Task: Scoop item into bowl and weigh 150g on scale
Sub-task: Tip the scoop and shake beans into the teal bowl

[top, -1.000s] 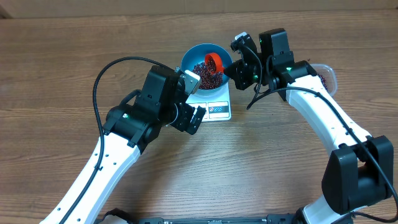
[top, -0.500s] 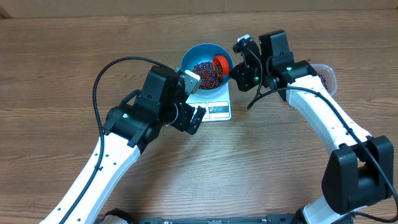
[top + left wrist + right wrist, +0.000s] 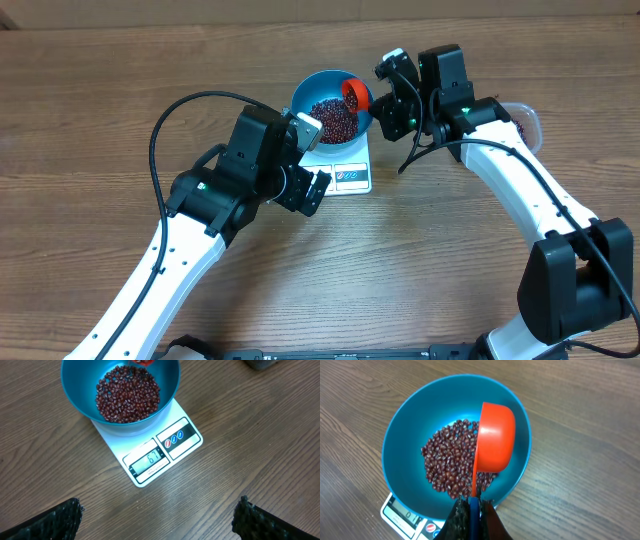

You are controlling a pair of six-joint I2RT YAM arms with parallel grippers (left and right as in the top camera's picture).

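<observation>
The teal bowl (image 3: 304, 92) stands on the white scale (image 3: 347, 176) and holds a heap of dark red-brown beans (image 3: 332, 117). My right gripper (image 3: 381, 106) is shut on the handle of an orange-red scoop (image 3: 352, 93), which hangs tipped over the bowl's right side. The right wrist view shows the scoop (image 3: 495, 437) turned on its side above the beans (image 3: 445, 465) and the bowl (image 3: 405, 425). Open and holding nothing, my left gripper (image 3: 157, 512) hovers over bare table in front of the scale (image 3: 167, 455), whose display reads 67. The bowl (image 3: 170, 382) and beans (image 3: 127, 395) lie beyond it.
A small clear tub (image 3: 526, 121) with more beans sits to the right, partly behind my right arm. A black cable loops over the table at the left arm.
The scoop has shifted from over the middle of the bowl toward its right rim. The left arm has not moved.
</observation>
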